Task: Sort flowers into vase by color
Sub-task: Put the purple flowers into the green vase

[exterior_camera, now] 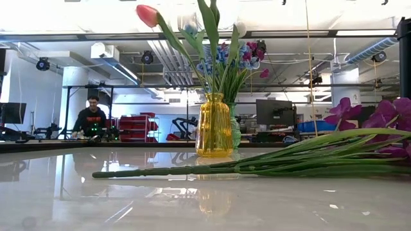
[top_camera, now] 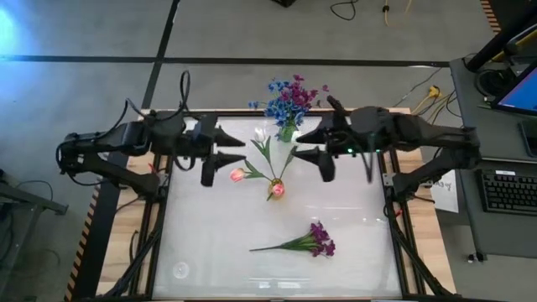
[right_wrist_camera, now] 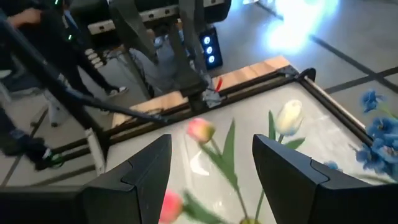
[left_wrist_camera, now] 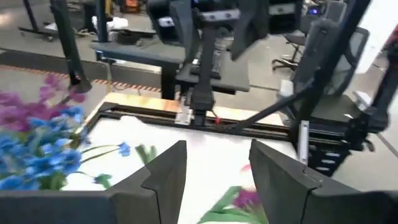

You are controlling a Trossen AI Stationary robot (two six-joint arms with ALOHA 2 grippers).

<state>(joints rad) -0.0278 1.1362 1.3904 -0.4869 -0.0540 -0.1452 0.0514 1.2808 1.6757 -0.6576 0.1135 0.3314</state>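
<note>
A yellow vase [exterior_camera: 214,125] stands mid-table and holds pink tulips [right_wrist_camera: 200,129] and a white tulip [right_wrist_camera: 288,117] on green stems. Behind it, toward the far edge, a green vase [top_camera: 287,132] holds blue and purple blossoms [top_camera: 287,99]. A purple sprig [top_camera: 310,242] lies flat on the table toward the near edge, its stem [exterior_camera: 192,171] pointing left. My left gripper [top_camera: 239,149] hovers open, raised, left of the vases. My right gripper [top_camera: 306,144] hovers open, raised, right of them. Nothing is between either pair of fingers [left_wrist_camera: 168,168] [right_wrist_camera: 152,165].
The white tabletop [top_camera: 210,243] is framed by dark rails [top_camera: 394,226]. Beyond the table, a desk with a keyboard [top_camera: 512,191] stands on the right. A person [exterior_camera: 90,119] sits far back in the room.
</note>
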